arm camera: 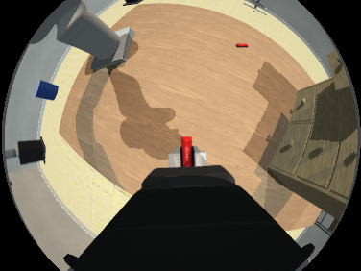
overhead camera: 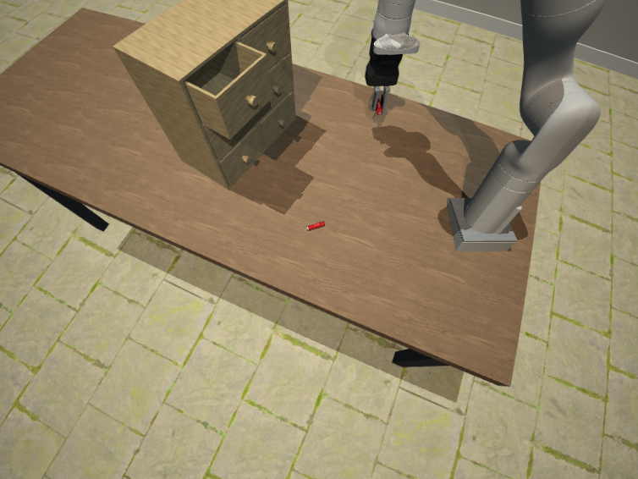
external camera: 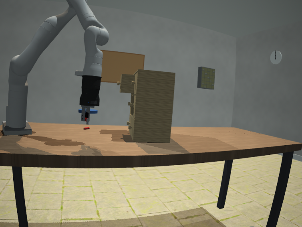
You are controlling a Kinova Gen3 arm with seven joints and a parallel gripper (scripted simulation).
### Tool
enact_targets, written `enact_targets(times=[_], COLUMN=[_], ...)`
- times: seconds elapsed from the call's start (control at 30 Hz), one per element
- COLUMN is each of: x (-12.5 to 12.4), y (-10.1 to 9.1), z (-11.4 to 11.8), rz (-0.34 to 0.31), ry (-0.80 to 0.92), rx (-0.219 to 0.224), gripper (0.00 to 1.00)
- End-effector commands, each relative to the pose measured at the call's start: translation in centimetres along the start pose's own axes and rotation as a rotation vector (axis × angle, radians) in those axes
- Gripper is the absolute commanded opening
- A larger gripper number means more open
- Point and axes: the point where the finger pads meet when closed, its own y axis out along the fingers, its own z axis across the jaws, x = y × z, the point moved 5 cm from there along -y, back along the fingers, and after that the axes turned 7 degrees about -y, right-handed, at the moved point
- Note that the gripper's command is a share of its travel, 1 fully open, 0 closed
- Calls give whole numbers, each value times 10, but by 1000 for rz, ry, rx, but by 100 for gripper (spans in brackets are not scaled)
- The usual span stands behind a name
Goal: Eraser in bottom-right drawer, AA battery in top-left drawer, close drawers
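Observation:
My gripper [overhead camera: 379,102] [external camera: 85,117] [arm camera: 186,153] points down and is shut on a slim red piece with pale lettering [overhead camera: 379,108] [arm camera: 186,144], seemingly the AA battery, held above the table. The small chest [overhead camera: 164,113] [external camera: 153,107] [arm camera: 307,189] stands upright, off to the side. Its left top drawer [overhead camera: 234,110] [external camera: 126,83] is pulled partly out; what shows of its inside is bare. The right bottom drawer [overhead camera: 271,130] looks pushed in. No eraser can be made out; the closed drawers' insides are hidden.
Another small red cylinder [overhead camera: 316,225] [external camera: 86,128] [arm camera: 242,45] lies on the table [overhead camera: 386,267], away from the gripper. The arm's base [overhead camera: 484,241] [external camera: 17,131] stands opposite the chest's fronts. The open drawer and the knobs stick out toward the arm's side.

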Motion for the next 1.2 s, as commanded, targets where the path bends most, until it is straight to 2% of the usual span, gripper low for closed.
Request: enact_targets(times=[0.0,0.37,0.47,0.5,0.53,0.57,0.6,0.67,0.7,0.83,0.87,0.9,0.93,1.0,1.03,1.1,1.13,1.17], x=[-1,-2,-11,-11,-17,-17,-26,-26,-38,-38,-52,-52,-69,-69,-86,-86,-105,-105], y=[-8,-9,-9,-9,-9,-9,-9,-9,-9,-9,-10,-10,-10,-10,-10,-10,-10,-10], z=[8,10,36,36,52,52,71,71,92,92,114,114,136,136,156,156,174,174], rz=[-6,-6,-7,-7,-7,-7,-8,-8,-8,-8,-9,-9,-10,-10,-11,-11,-11,-11], ry=[-17,-26,-124,-124,-184,-184,-255,-255,-336,-336,-421,-421,-508,-508,-593,-593,-671,-671], rx=[16,16,14,14,13,13,12,12,12,12,11,11,11,11,10,10,11,11], gripper=[31,31,31,31,31,31,31,31,31,31,31,31,31,31,31,31,31,31])
